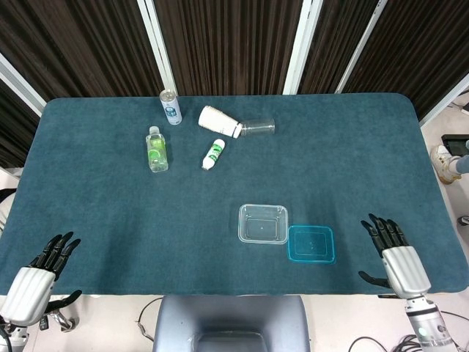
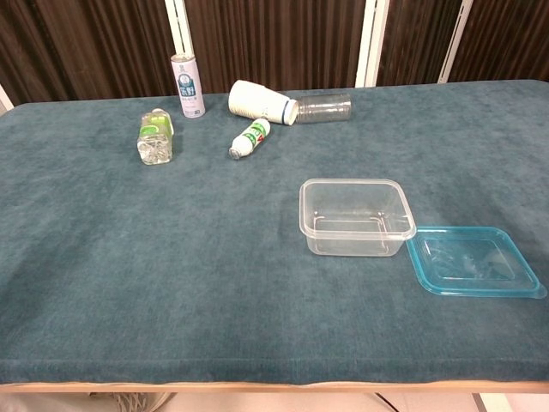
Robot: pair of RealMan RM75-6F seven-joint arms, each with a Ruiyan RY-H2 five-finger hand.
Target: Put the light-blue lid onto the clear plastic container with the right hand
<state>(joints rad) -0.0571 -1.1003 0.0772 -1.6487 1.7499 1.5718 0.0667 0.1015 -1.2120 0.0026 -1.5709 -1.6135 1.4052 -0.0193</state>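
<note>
The clear plastic container (image 1: pixel 263 224) (image 2: pixel 355 215) sits open and empty on the teal table, near the front, right of centre. The light-blue lid (image 1: pixel 311 243) (image 2: pixel 473 261) lies flat on the cloth, touching the container's right front corner. My right hand (image 1: pixel 392 256) hovers over the table's front right corner, fingers spread, holding nothing, a hand's width right of the lid. My left hand (image 1: pixel 37 275) hangs off the front left corner, fingers apart and empty. Neither hand shows in the chest view.
At the back left lie a green-labelled bottle (image 1: pixel 156 149), a small white bottle (image 1: pixel 213 155), and a white cup stack (image 1: pixel 219 121) beside a clear cup (image 1: pixel 256 127). A can (image 1: pixel 171 107) stands upright there. A grey chair back (image 1: pixel 232 323) is below the front edge.
</note>
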